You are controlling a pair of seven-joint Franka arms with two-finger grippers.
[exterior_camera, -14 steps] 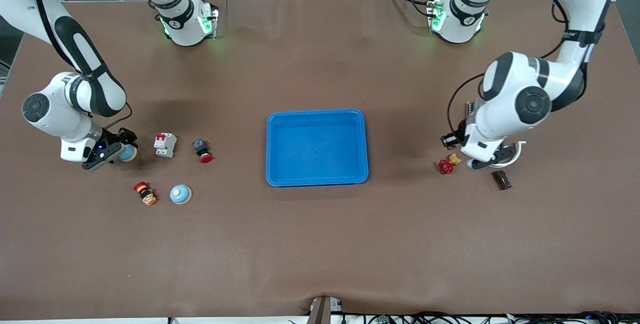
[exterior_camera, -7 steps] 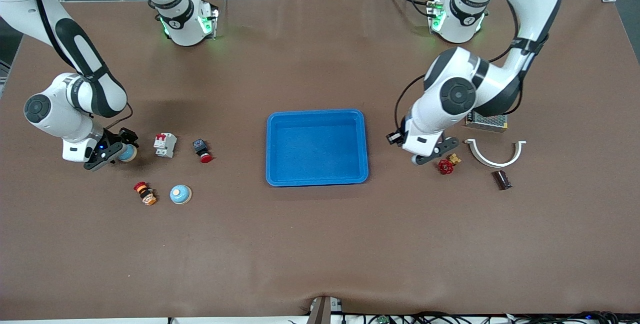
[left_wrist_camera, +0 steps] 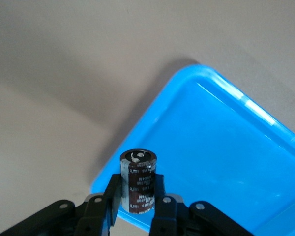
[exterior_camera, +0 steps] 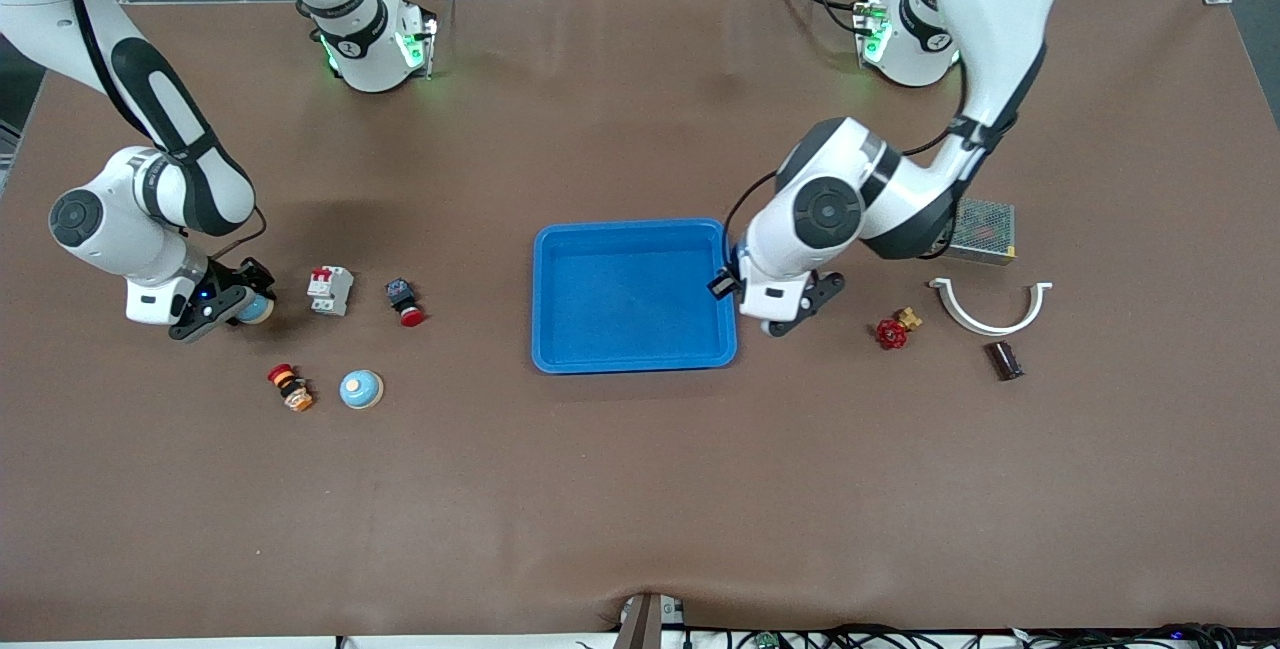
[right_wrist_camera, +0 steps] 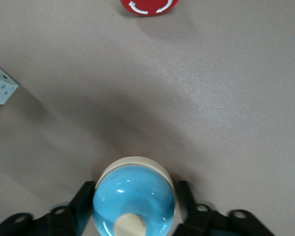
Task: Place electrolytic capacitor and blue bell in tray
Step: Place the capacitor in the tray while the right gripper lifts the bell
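Brown table, blue tray at centre. Left gripper, pinching capacitor, now moved from left-arm end to tray edge: drop imminent. Right gripper closes on blue bell near right-arm end, unmoved.

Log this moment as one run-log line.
left gripper: shut on capacitor, over tray rim | right gripper: closing on blue bell | tray: empty

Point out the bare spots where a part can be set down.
The tray floor is bare. So is the wide table strip nearer the camera. It is crowded by the breaker, red button and blue bell, and around the red valve and white bracket.
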